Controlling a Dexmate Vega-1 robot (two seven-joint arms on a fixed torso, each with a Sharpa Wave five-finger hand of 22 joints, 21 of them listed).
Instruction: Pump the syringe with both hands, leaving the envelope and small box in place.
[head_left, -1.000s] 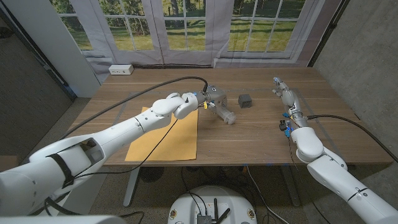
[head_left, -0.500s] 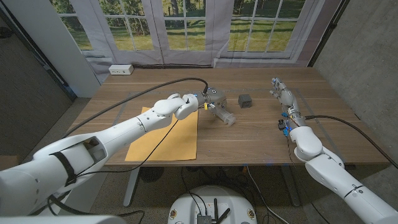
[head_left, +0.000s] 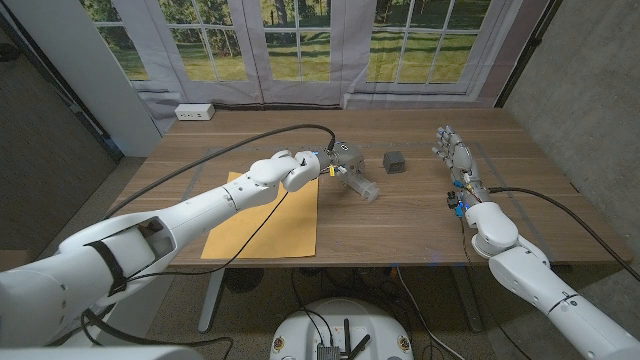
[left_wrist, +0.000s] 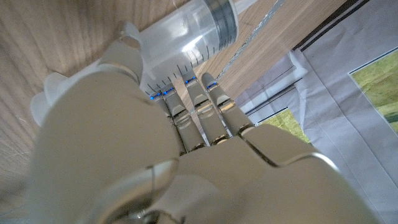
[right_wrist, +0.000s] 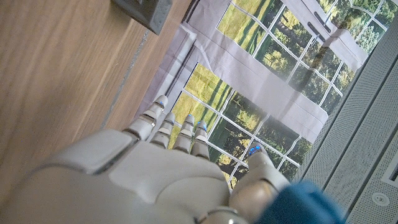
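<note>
The clear plastic syringe with printed graduations (head_left: 362, 186) is lying on its side near the middle of the wooden table (head_left: 420, 215), just beside the right edge of the flat yellow-tan paper envelope (head_left: 265, 220). Its long axis is running diagonally, from the end at the left hand down and toward the robot's right, where the free end is pointing. The white left hand (head_left: 335, 160) is sitting at the far, upper end of the barrel; the left wrist view is showing its fingers (left_wrist: 199, 109) lying against the graduated barrel, so it appears to be gripping the syringe, though how the thumb is closing cannot be told. The small dark grey box (head_left: 394, 161) is standing just beyond the syringe, apart from it. The white right hand (head_left: 455, 148) is hanging well apart on the robot's right, past the box, holding nothing, fingers extended and slightly spread. In judgement, the right hand is the farther one and must be crossing leftward to the syringe's free lower end, passing in front of the box without disturbing it.
</note>
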